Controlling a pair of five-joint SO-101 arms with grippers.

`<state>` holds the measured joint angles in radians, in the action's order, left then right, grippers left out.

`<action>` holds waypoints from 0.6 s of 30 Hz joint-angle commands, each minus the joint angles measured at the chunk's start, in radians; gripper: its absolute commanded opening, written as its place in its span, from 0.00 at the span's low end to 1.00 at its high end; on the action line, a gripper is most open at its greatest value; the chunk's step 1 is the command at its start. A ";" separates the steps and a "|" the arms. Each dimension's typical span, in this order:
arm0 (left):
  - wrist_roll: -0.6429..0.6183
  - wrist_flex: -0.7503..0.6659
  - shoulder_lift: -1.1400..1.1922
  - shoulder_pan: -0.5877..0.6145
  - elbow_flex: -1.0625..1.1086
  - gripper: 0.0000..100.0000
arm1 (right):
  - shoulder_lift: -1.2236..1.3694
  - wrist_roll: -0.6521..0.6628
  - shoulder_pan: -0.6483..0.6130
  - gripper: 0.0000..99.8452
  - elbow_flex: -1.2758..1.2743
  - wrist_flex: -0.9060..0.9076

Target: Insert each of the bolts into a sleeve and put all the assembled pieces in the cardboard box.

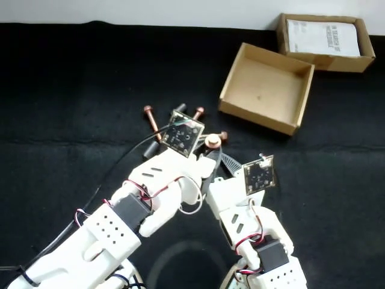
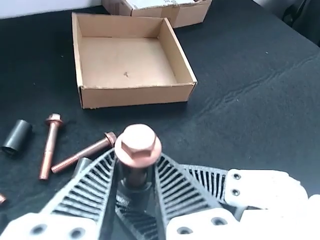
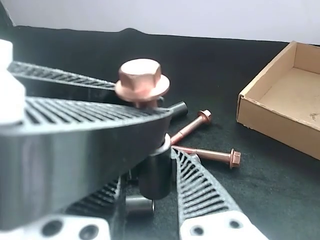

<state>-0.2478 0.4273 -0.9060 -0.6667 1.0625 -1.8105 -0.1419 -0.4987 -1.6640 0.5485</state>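
High view, centre: one bolt (image 1: pixel 212 141) head-up, partway into a sleeve (image 3: pixel 155 175), with my left claw (image 2: pixel 134 176) clamped on the bolt and right claw (image 3: pixel 152 162) on that sleeve. Upper right: cardboard box (image 1: pixel 255 115), nothing inside. Left of it, on the table (image 1: pixel 72 90): loose bolts (image 2: pixel 50 145) and spare sleeves (image 2: pixel 17 135). My judgement: one piece being assembled, none boxed.

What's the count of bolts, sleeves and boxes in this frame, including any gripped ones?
Bolts: 4, one gripped
Sleeves: 4 that I can make out, one gripped
Boxes: 2
Total: 10
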 commanded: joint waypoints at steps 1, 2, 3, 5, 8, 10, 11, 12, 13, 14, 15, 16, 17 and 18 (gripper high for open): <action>0.008 -0.008 -0.018 -0.016 0.016 0.01 | -0.021 -0.011 0.002 0.01 -0.038 -0.021; 0.008 -0.008 -0.018 -0.016 0.021 0.01 | -0.021 -0.009 0.002 0.01 -0.038 -0.021; 0.009 -0.005 -0.021 -0.015 0.024 0.01 | -0.021 -0.009 0.002 0.01 -0.038 -0.021; 0.032 -0.002 -0.024 -0.002 0.022 0.05 | -0.021 -0.009 0.002 0.01 -0.038 -0.021; 0.049 0.021 -0.025 0.018 0.018 0.18 | -0.021 -0.008 0.002 0.01 -0.038 -0.021; 0.049 0.081 -0.025 0.027 -0.007 0.26 | -0.019 -0.008 0.004 0.01 -0.038 -0.021; 0.049 0.123 -0.025 0.030 -0.027 0.28 | -0.018 -0.008 0.004 0.01 -0.038 -0.021; 0.049 0.166 -0.025 0.030 -0.048 0.28 | -0.018 -0.008 0.004 0.01 -0.038 -0.021; 0.049 0.206 -0.025 0.028 -0.073 0.28 | -0.018 -0.006 0.004 0.01 -0.038 -0.021; 0.049 0.242 -0.025 0.031 -0.096 0.28 | -0.018 -0.006 0.004 0.01 -0.038 -0.021; 0.049 0.272 -0.025 0.033 -0.114 0.28 | -0.016 -0.006 0.004 0.01 -0.038 -0.021; 0.049 0.295 -0.025 0.035 -0.131 0.28 | -0.016 -0.006 0.004 0.01 -0.038 -0.021; 0.052 0.318 -0.025 0.041 -0.142 0.28 | -0.016 -0.006 0.004 0.01 -0.038 -0.021; 0.054 0.339 -0.025 0.056 -0.154 0.28 | -0.016 -0.006 0.004 0.01 -0.038 -0.021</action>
<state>-0.2064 0.7004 -0.9244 -0.6299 0.9674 -1.8105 -0.1419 -0.5002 -1.6655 0.5485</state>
